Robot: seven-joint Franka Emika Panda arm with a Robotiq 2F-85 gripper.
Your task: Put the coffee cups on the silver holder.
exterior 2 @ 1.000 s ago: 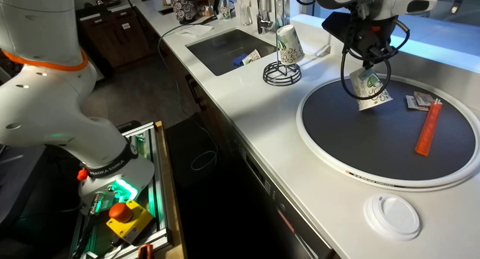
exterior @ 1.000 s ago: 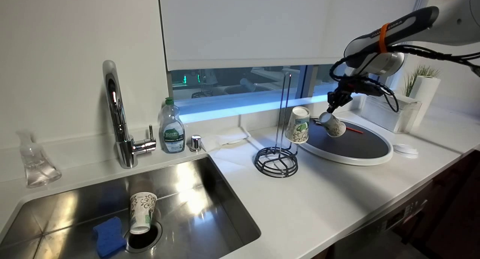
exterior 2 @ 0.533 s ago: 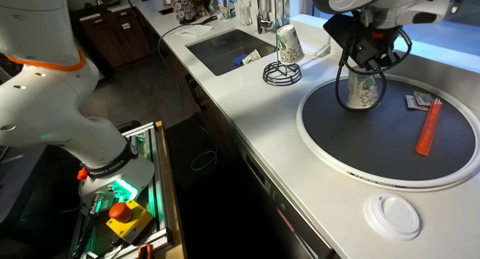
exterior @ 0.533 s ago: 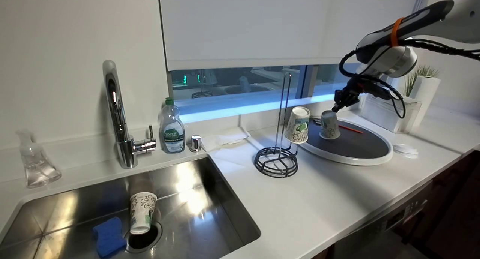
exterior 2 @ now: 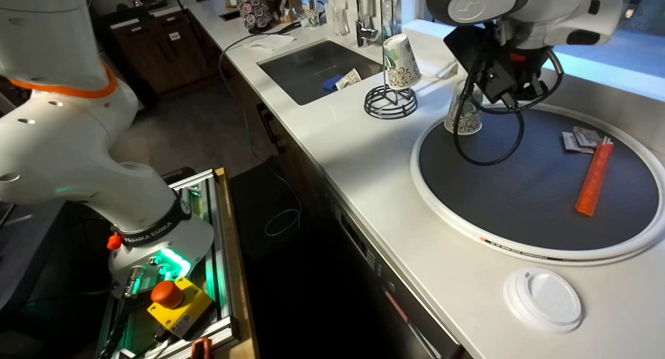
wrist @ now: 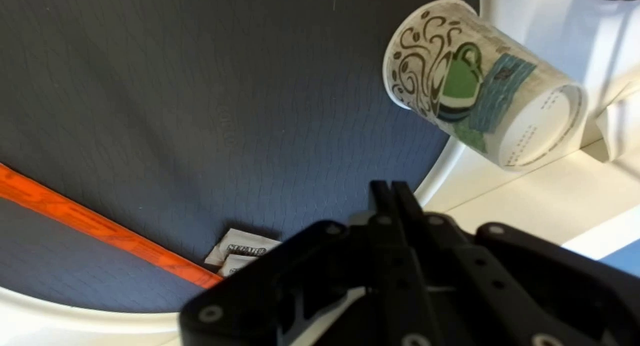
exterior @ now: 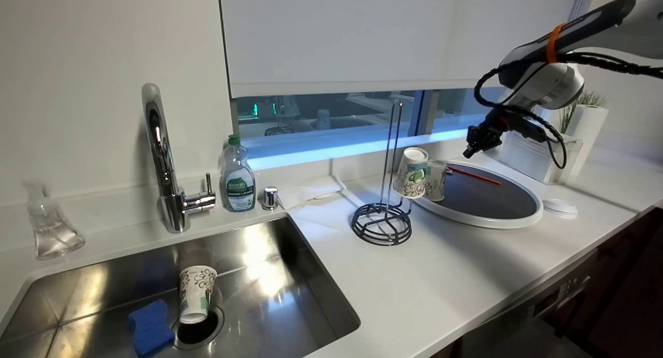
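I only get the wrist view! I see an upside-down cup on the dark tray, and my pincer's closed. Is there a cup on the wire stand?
Observer: Yes, in both exterior views a patterned cup sits tilted, bottom up, on the wire stand.
Operator: Ooh! Are any more cups hiding?
Observer: Yes, in an exterior view another cup lies on its side in the sink.
Operator: And am I touching down or up in the air?
Observer: In an exterior view the pincer hangs above the tray, apart from it.

All views overlook the tray (exterior 2: 530,193); wrist view nearest, seemingly steepest.
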